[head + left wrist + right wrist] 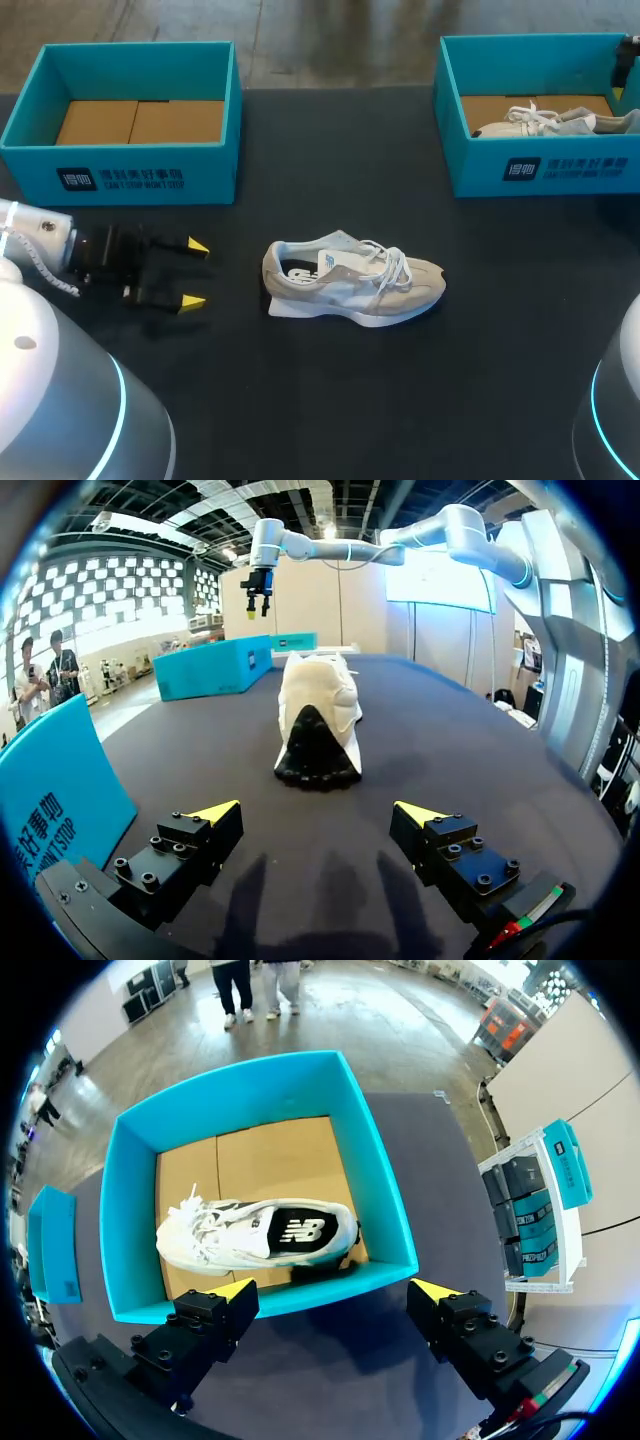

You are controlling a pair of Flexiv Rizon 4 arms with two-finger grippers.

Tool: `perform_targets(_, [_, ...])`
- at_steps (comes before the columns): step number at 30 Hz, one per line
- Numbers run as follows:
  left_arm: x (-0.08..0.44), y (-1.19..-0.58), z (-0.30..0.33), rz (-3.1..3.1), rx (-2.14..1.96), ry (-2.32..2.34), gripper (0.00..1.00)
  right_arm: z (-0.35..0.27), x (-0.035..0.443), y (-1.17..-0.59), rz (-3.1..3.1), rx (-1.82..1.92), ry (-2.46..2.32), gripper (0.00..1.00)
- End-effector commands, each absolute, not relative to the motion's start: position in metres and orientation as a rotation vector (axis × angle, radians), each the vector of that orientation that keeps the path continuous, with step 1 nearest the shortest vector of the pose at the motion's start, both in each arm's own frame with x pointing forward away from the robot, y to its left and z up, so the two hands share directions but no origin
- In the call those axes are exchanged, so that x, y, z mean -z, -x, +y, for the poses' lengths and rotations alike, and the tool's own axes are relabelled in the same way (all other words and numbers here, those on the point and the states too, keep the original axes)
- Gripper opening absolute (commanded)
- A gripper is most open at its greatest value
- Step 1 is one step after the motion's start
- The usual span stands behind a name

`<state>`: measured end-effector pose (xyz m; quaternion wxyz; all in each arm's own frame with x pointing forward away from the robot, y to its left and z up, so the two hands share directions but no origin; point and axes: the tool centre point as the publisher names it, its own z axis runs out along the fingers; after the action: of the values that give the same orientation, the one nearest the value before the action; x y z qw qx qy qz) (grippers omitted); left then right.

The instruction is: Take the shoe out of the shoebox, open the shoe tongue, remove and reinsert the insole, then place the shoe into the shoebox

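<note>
Beige sneaker [352,282] sits at the middle of the table [500,400], heel toward the left gripper [195,273], whose fingers stand apart. Light and soft-sided (laces [388,262] may snag), so I'd pinch the stiffer heel collar [276,262].

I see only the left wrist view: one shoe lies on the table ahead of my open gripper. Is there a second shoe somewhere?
Observer: Yes, a second shoe lies in the right shoebox.
Operator: Where is the right gripper?
Observer: It hangs over that box, open, holding nothing.
Operator: And what is in the left shoebox?
Observer: No shoe; only its cardboard floor shows.
</note>
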<state>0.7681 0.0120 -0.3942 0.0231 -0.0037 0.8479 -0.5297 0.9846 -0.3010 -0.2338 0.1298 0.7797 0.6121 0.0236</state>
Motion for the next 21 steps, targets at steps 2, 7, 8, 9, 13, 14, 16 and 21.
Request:
perform_targets(2, [0.3972, -0.7716, 0.0113, 2.613, 1.649, 0.02, 1.0, -0.3012, 0.2341, -0.984, 1.779, -0.072, -2.266, 1.0])
perform_targets(7, [0.3928, -0.7749, 0.011, 2.611, 1.65, 0.024, 1.0, -0.3012, 0.2341, -0.984, 1.779, -0.072, -2.266, 1.0])
perform_targets(8, [0.3928, -0.7749, 0.011, 2.611, 1.65, 0.024, 1.0, -0.3012, 0.2341, -0.984, 1.779, -0.072, -2.266, 1.0])
perform_targets(9, [0.3928, -0.7749, 0.011, 2.611, 1.65, 0.024, 1.0, -0.3012, 0.2341, -0.984, 1.779, -0.072, -2.266, 1.0])
perform_targets(13, [0.3928, -0.7749, 0.011, 2.611, 1.65, 0.024, 1.0, -0.3012, 0.2341, -0.984, 1.779, -0.072, -2.266, 1.0])
perform_targets(14, [0.3928, -0.7749, 0.011, 2.611, 1.65, 0.024, 1.0, -0.3012, 0.2341, -0.984, 1.779, -0.072, -2.266, 1.0])
perform_targets(16, [0.3928, -0.7749, 0.011, 2.611, 1.65, 0.024, 1.0, -0.3012, 0.2341, -0.984, 1.779, -0.072, -2.266, 1.0])
perform_targets(21, [0.3928, -0.7749, 0.011, 2.611, 1.65, 0.024, 1.0, -0.3012, 0.2341, -0.984, 1.779, -0.072, -2.266, 1.0])
